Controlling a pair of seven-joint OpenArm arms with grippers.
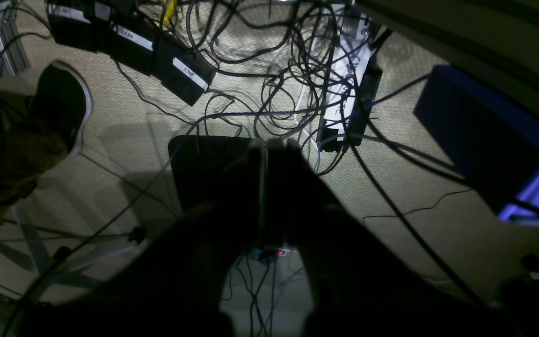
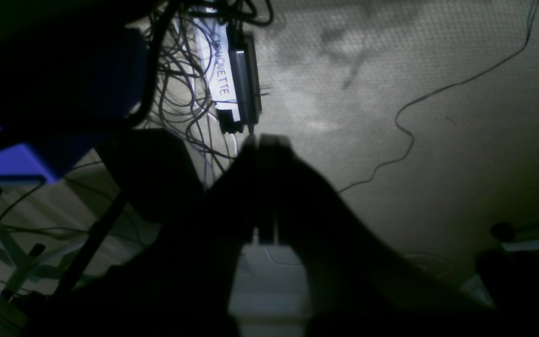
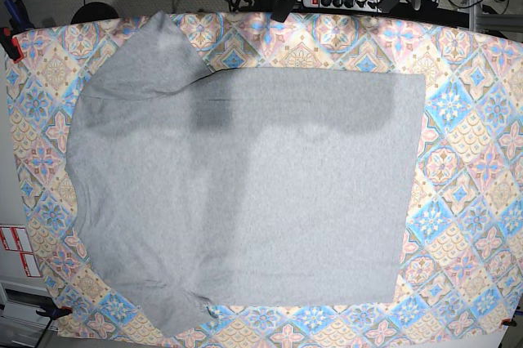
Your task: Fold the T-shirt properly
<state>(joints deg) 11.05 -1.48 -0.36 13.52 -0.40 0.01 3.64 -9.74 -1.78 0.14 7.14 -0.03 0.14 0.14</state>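
Note:
The T-shirt lies flat and spread out on the table in the base view, plain grey side up. Its two sleeves are at the left end, one pointing to the back and one to the front, and its straight hem is at the right. No arm shows over the table in that view. In the left wrist view my left gripper is shut with nothing in it, a dark shape hanging over the floor. My right gripper is likewise shut and empty above the floor in the right wrist view. Neither wrist view shows the shirt.
A colourful patterned tablecloth covers the table around the shirt. On the floor are tangled cables, a white power strip, black boxes, a blue box and a person's shoe.

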